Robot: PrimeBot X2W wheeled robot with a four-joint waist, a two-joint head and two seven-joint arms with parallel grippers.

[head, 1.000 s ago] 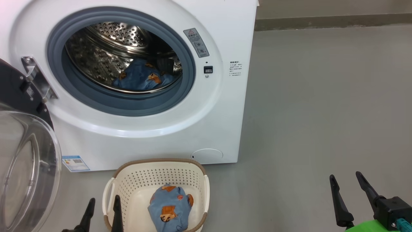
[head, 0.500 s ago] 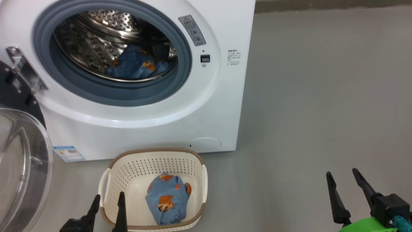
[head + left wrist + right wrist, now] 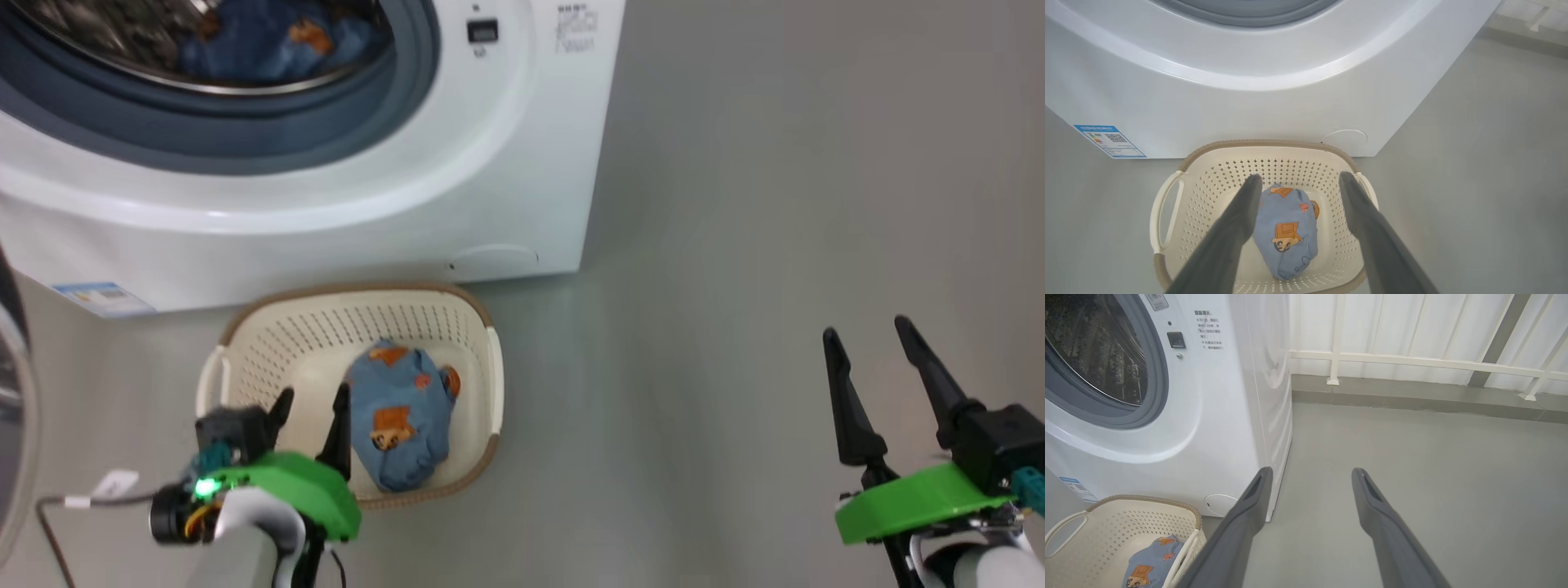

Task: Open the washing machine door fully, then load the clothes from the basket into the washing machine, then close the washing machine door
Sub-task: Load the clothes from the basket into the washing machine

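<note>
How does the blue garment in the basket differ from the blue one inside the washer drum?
The basket garment is bundled tight in the basket and fully seen; the drum garment lies inside the washing machine, cut off by the head view's top edge. The open left gripper points at the basket garment; the drum garment lies well away from it. Both are light blue with orange-brown prints.

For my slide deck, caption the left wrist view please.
Open left gripper aimed at the blue printed clothes in the cream basket, washing machine behind.
</note>
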